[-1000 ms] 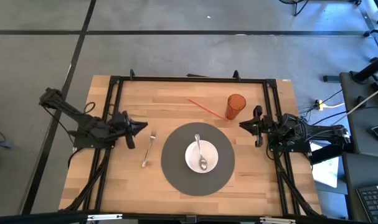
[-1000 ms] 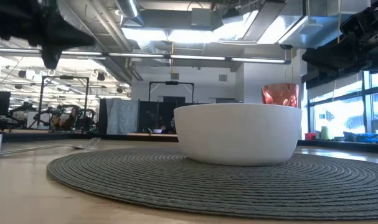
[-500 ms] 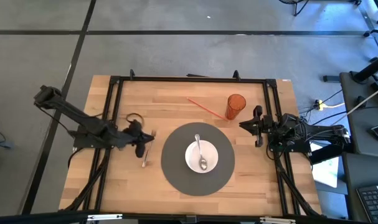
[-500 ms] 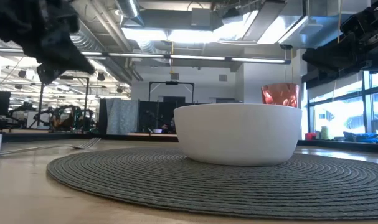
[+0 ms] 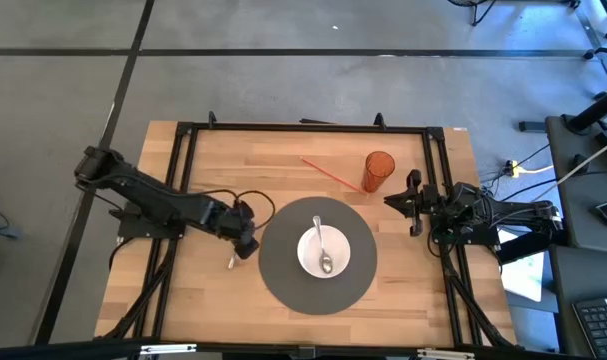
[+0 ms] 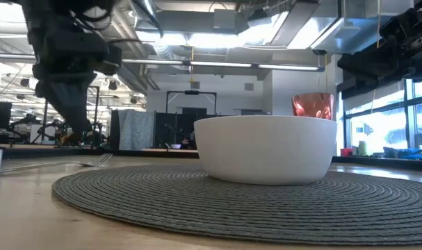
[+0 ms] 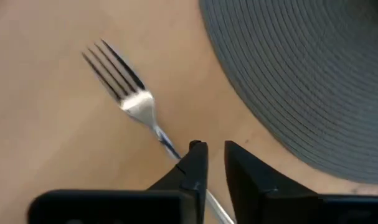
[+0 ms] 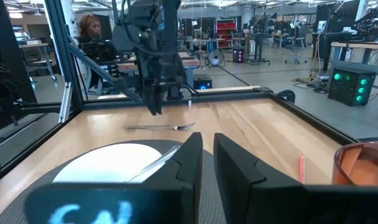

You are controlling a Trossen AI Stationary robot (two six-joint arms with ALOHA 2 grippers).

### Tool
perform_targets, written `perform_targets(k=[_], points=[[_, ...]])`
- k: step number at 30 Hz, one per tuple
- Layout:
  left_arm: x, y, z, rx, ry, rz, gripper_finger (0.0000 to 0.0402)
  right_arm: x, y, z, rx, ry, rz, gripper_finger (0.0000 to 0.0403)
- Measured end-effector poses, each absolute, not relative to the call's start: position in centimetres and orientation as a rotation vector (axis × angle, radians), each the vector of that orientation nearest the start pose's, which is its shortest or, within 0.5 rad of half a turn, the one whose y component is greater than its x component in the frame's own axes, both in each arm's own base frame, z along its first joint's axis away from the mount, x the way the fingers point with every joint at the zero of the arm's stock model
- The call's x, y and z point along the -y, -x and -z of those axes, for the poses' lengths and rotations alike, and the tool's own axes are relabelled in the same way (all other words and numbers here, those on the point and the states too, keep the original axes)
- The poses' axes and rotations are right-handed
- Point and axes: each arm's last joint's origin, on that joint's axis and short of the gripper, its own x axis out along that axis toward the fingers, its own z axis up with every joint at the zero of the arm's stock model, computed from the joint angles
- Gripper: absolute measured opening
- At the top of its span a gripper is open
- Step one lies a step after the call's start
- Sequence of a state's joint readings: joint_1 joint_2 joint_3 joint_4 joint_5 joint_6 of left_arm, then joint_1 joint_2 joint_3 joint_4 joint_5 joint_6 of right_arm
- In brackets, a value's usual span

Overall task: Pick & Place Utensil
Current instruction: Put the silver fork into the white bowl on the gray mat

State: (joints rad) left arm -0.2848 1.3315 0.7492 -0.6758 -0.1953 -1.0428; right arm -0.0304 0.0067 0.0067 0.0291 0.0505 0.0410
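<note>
A silver fork (image 7: 136,102) lies flat on the wooden table, left of the round grey placemat (image 5: 283,275); its handle end shows in the high view (image 5: 231,264). My left gripper (image 7: 215,152) hangs just above the fork's handle, fingers pointing down, shut to a narrow gap and touching nothing. In the low view it (image 6: 84,128) stands clear above the fork (image 6: 58,165). A white bowl (image 5: 335,240) with a spoon (image 5: 320,238) in it sits on the placemat. My right gripper (image 5: 388,200) waits slightly open at the table's right side.
An orange cup (image 5: 378,170) stands at the far right, with a thin red stick (image 5: 328,172) lying to its left. The black frame rail (image 5: 303,127) runs around the table. Bare wood lies left of and in front of the fork.
My left gripper has gone toward the table's right and near edges, from the left rail to above the fork. It has come down and tipped its fingers downward. The fork has not moved.
</note>
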Motion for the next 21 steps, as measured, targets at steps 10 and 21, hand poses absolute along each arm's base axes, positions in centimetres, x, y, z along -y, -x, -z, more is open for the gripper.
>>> perform_targets(k=[10,21], points=[[4.8,-22.9,-15.7,-1.263,0.673,-0.615,0.0144,0.4,-9.8,-16.8,0.030,-0.043,0.081,0.0042],[4.3,-23.4,-14.0,-1.329,0.656,-0.667,0.0159,0.4,-9.8,-16.8,0.030,-0.042,0.080,0.0042]])
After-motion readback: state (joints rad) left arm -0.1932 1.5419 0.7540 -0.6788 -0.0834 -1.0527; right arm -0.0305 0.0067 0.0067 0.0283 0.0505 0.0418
